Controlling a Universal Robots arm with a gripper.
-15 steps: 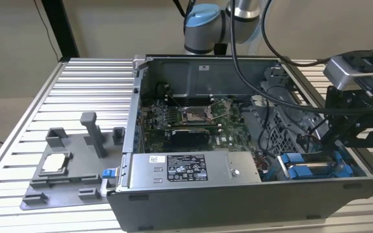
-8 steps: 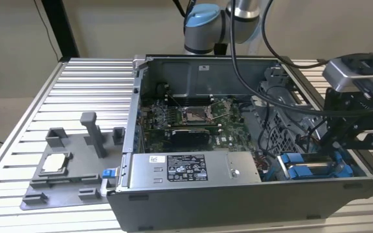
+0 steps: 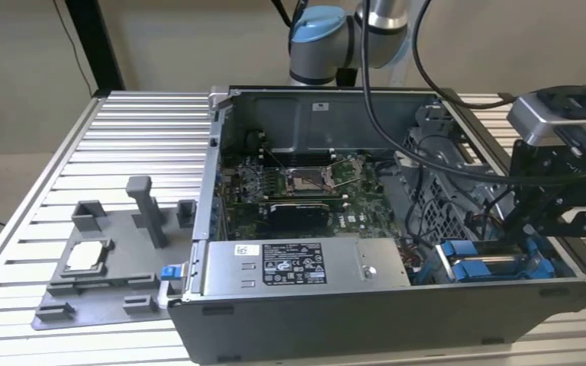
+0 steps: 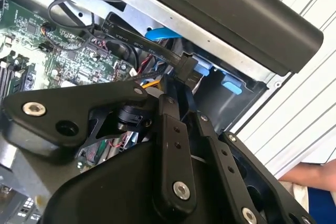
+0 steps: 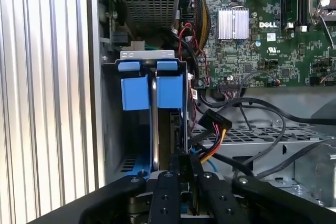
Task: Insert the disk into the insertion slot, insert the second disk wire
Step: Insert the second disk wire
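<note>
Disk (image 5: 168, 127) stands on edge inside the insertion slot (image 5: 113, 129), at the corner of the open computer case (image 3: 375, 320) toward the exterior view's right. On its motherboard (image 5: 247, 35) side it is crowded by a bundle of red, yellow and black wires (image 5: 212, 140) and by looping black cables (image 5: 262, 111). The silver power supply box (image 3: 304, 263) lies just beside the cage. What shows of the disk is a dark grey edge topped by a bright blue carrier tab (image 5: 170, 87), with a second blue tab (image 5: 134, 87) beside it. The gripper (image 5: 185, 163) hangs over the slot, its fingers (image 4: 170, 129) pinched together on the black connector of the disk wire (image 4: 186, 69). On the slatted table (image 3: 120, 130), a grey fixture tray (image 3: 110, 301) holds a small pale square part (image 3: 85, 255)
</note>
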